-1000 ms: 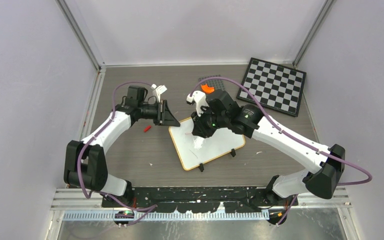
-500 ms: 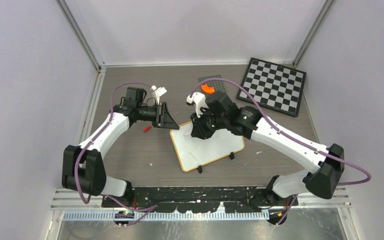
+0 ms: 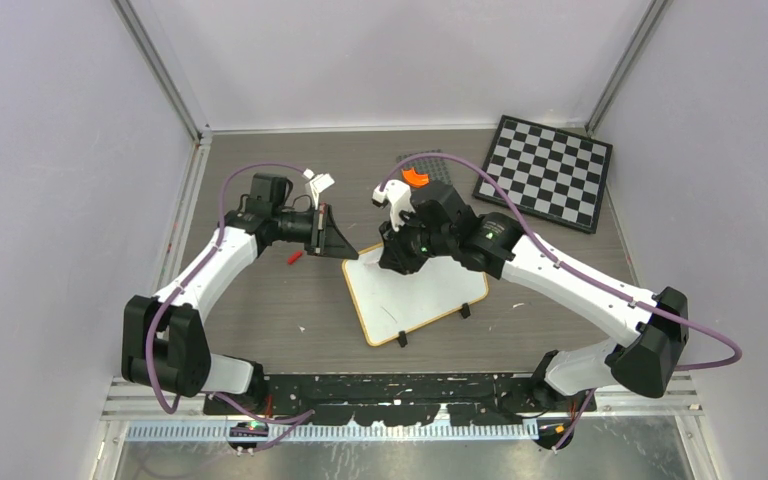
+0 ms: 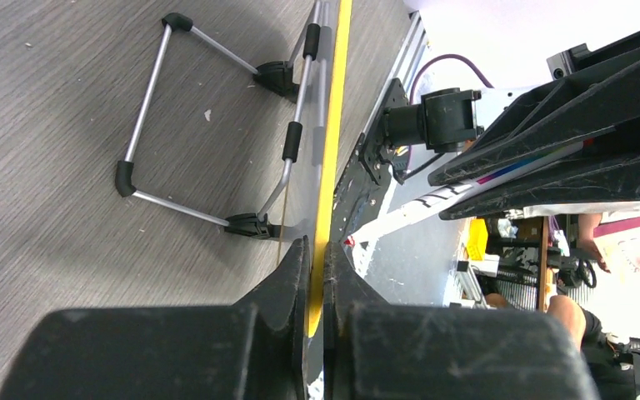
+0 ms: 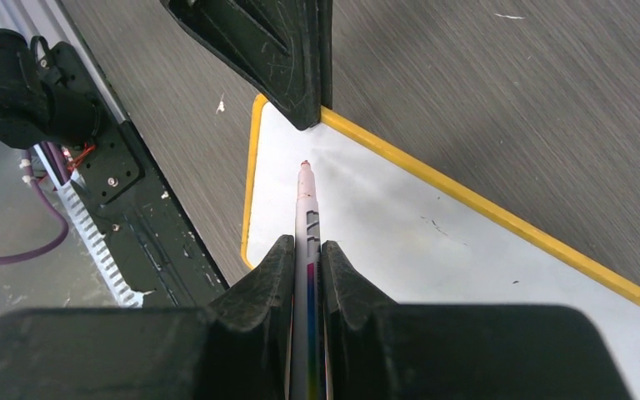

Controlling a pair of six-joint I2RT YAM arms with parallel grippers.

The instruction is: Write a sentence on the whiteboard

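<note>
The whiteboard (image 3: 430, 295), white with a thin orange frame and black feet, lies tilted on the table. My left gripper (image 3: 345, 247) is shut on its far left corner; the left wrist view shows the jaws (image 4: 317, 265) pinching the orange frame (image 4: 334, 108). My right gripper (image 3: 400, 262) is shut on a marker (image 5: 307, 218) and holds it over the board (image 5: 450, 250). The marker's red tip (image 5: 304, 165) points at the corner, just short of the left fingers (image 5: 287, 58). No red lettering of the sentence shows on the board.
A black-and-white chequered board (image 3: 546, 170) lies at the back right. A grey studded plate (image 3: 432, 160) with an orange piece (image 3: 415, 177) lies behind the right gripper. A small red piece (image 3: 295, 257) lies on the table under the left arm.
My right gripper has barely moved the marker near the board's far left corner. The left gripper and the board have shifted slightly.
</note>
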